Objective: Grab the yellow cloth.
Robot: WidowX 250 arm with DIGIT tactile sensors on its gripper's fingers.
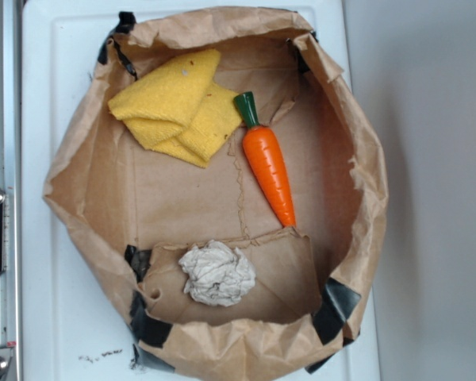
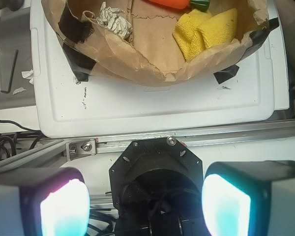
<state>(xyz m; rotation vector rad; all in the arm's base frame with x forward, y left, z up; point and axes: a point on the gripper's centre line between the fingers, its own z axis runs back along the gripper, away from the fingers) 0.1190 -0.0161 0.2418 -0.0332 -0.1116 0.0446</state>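
The yellow cloth (image 1: 177,109) lies folded at the upper left of the floor of a brown paper bag tray (image 1: 357,159); in the wrist view the yellow cloth (image 2: 205,32) shows near the top right, behind the bag's rim. My gripper (image 2: 145,206) appears only in the wrist view, hovering outside the bag over the robot's black base mount (image 2: 157,172), well short of the cloth. It stands open, its two glowing fingertips (image 2: 64,209) wide apart with nothing between them. The exterior view holds no gripper.
An orange toy carrot (image 1: 269,161) with a green top lies beside the cloth. A crumpled whitish paper ball (image 1: 216,274) sits on a flap at the bag's lower part. The bag rests on a white board (image 2: 152,110) next to a metal rail (image 2: 196,140).
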